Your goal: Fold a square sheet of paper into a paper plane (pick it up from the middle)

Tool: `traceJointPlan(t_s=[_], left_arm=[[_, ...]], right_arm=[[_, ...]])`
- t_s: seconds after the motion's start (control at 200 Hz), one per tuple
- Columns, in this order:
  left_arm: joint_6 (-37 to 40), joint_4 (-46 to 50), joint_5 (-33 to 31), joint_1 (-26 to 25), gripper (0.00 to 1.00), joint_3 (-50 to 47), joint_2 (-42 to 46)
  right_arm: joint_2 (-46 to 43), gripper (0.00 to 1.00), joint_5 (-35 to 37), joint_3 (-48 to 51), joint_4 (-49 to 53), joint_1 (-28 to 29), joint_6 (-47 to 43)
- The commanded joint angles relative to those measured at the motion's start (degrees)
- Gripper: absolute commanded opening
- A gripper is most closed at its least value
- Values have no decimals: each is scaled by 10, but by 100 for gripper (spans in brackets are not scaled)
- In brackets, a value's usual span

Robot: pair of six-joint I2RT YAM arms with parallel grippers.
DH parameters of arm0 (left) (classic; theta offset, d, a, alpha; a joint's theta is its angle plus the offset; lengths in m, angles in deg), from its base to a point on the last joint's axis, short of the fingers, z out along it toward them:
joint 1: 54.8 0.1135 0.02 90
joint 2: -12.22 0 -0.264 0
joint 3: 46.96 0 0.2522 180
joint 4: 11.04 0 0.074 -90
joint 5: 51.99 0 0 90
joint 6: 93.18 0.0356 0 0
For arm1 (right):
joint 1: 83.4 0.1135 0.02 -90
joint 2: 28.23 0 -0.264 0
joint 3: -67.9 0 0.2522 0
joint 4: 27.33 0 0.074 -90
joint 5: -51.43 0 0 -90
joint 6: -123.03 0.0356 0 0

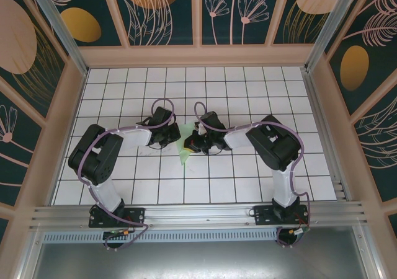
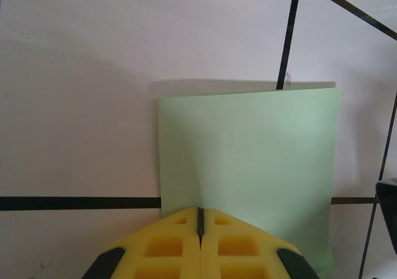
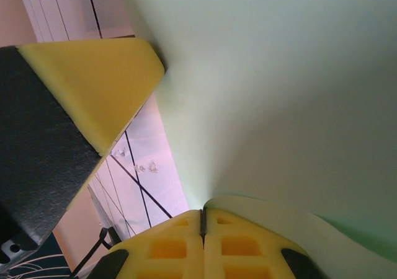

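The square sheet of paper (image 1: pixel 184 154) is pale mint green and hangs between the two grippers over the middle of the table, showing from above as a small piece pointing toward the near edge. My left gripper (image 1: pixel 179 141) is shut, and its yellow fingertips (image 2: pixel 186 220) meet at the near edge of the sheet (image 2: pixel 248 149), which stands raised above the tiles. My right gripper (image 1: pixel 191 144) is shut too. The sheet (image 3: pixel 279 93) curls out of its closed tips (image 3: pixel 202 214). In the right wrist view a finger of the left gripper (image 3: pixel 93 80) touches the paper's upper left edge.
The table (image 1: pixel 248 186) is white with a black grid and has walls on three sides. An aluminium rail (image 1: pixel 198 217) runs along the near edge by the arm bases. A dark part of the right gripper (image 2: pixel 388 211) shows at the right edge of the left wrist view.
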Motion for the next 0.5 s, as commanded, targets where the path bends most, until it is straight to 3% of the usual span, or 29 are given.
traceJointPlan(t_s=[0.0,0.495], left_arm=[[2,10,11,0,3,-6,-18],[1,8,13,-1,3,-9,-15]], right_arm=[[15,0,3,-15,6,5,-16],[23,0,9,-22,13,5,-19]])
